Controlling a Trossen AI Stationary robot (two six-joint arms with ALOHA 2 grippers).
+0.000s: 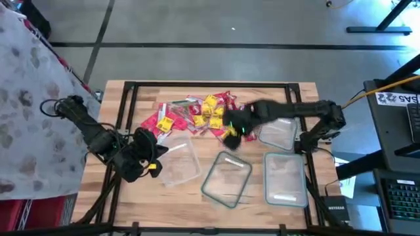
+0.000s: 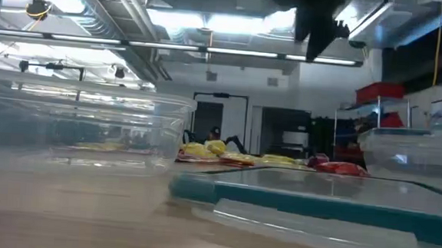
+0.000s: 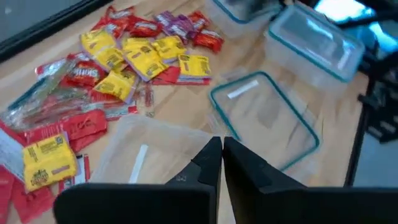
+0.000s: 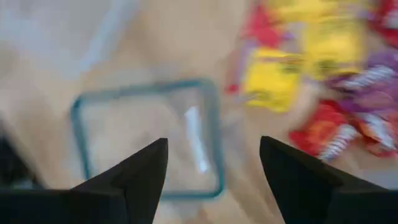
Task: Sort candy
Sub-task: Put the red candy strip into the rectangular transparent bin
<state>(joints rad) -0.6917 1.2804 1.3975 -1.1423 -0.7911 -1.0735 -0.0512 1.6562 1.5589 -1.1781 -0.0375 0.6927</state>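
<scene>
The candy (image 1: 197,113) was heaped at the desk's (image 1: 125,98) far middle. The right hand (image 1: 231,134) was held spread beside it; the left hand (image 1: 146,149), pressed together, was parked near a clear container (image 1: 177,160).

Table: the pale wooden tabletop (image 1: 308,92) looked smooth and matt, with a visible grain.
Candy: the small red, yellow and purple wrapped candy pieces (image 1: 197,113) had glossy, crinkled wrappers that looked like foil or plastic film.
Containers: the clear rectangular plastic container with a teal rim (image 1: 226,178) was smooth, transparent and shiny; the far right one (image 1: 278,133) looked the same.
Plain tub: the clear, rimless plastic tub near the left arm (image 1: 178,161) looked slightly cloudy but smooth.
Cloth: the white patterned fabric sheet at far left (image 1: 29,98) looked soft and matt.
Arms: the dark arm casings (image 1: 92,128) looked matt.
</scene>
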